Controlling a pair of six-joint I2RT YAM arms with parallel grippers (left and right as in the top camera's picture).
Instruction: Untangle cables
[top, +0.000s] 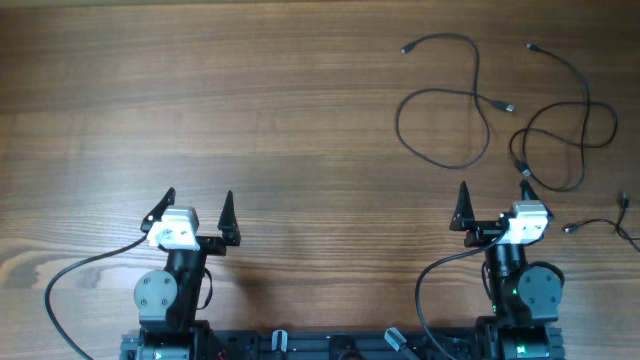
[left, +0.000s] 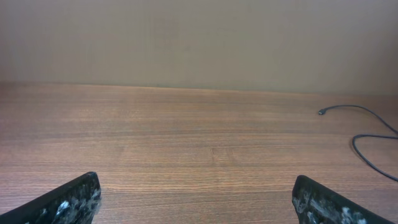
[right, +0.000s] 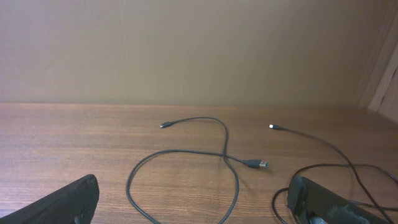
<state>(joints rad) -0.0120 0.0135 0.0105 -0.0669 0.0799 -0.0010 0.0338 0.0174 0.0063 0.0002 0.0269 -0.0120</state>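
The cables lie loose on the wooden table at the upper right in the overhead view. One cable (top: 399, 122) makes a wide loop, a second cable (top: 586, 100) curls to its right, and a short one (top: 598, 222) lies at the far right edge. My right gripper (top: 494, 195) is open just below them, holding nothing. In the right wrist view the looped cable (right: 127, 186) runs between my open right gripper (right: 194, 190), with its plug (right: 261, 164) ahead. My left gripper (top: 197, 205) is open over bare wood, far from the cables. The left wrist view catches a cable end (left: 322, 112) at the right.
The wooden table (top: 250, 110) stretches bare across the left and centre. The arms' bases and their thicker black cables (top: 70, 275) sit along the near edge. A plain wall (right: 186, 50) rises behind the table's far edge.
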